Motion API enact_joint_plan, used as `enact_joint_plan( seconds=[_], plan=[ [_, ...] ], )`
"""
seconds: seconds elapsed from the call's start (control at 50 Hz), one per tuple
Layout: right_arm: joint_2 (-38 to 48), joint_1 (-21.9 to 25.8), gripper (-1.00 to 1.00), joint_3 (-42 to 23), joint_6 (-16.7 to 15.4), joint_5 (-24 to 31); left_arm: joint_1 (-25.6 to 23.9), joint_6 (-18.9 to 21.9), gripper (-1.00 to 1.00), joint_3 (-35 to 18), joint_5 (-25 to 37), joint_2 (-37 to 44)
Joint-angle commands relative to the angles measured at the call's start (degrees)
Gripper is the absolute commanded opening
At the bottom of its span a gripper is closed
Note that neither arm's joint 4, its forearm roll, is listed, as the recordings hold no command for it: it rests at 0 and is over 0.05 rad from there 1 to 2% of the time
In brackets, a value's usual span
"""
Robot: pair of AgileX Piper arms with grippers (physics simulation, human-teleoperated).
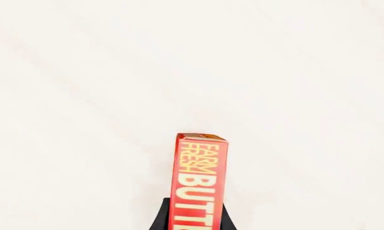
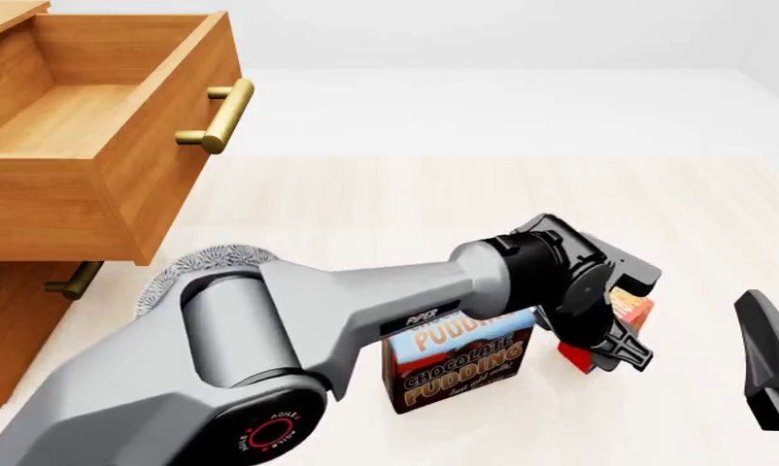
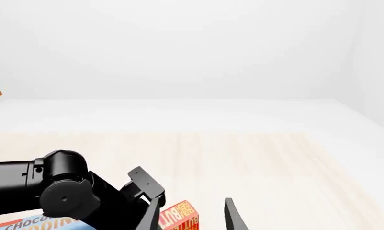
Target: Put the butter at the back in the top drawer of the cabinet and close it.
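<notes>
The butter (image 1: 200, 184) sits low in the left wrist view, a red box with yellow lettering standing on edge between my left gripper's (image 2: 606, 348) dark fingers (image 1: 163, 218), which press both its sides, so I judge the jaws closed on it. In the front view it's at lower right of the frame, mostly hidden behind the wrist, just a bit of red and orange showing beside the pudding box (image 2: 457, 367). I can't tell whether the box is lifted off the table (image 2: 403, 209) or still resting on it; the left wrist view only shows pale surface beyond it. The top drawer (image 2: 98, 131) is already pulled out at upper left of the front view, inside bare, brass handle (image 2: 221, 116) facing right, with the cabinet (image 2: 8, 320) below it and a lower drawer handle (image 2: 72, 282) visible. So: drawer opened, butter gripped. Left to do: carry it up and across to the drawer, drop it in, push the drawer shut. My right gripper (image 3: 192, 215) waits at far right of the front view, jaws parted, holding nothing, looking toward the butter and the left wrist.
</notes>
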Motion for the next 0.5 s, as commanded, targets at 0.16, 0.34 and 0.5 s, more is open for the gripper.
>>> enact_joint_plan(
  seconds=[0.16,0.34,0.5],
  plan=[
    [0.00,0.00,1.00,0.00,0.00,0.00,-0.28,3.12,-1.00,0.23,-2.90,-3.93],
    [0.00,0.00,1.00,0.00,0.00,0.00,-0.36,3.63,-1.00,1.56,-4.00,-5.85],
    [0.00,0.00,1.00,0.00,0.00,0.00,-0.17,4.24,-1.00,2.55,-4.29,-7.46]
  ],
)
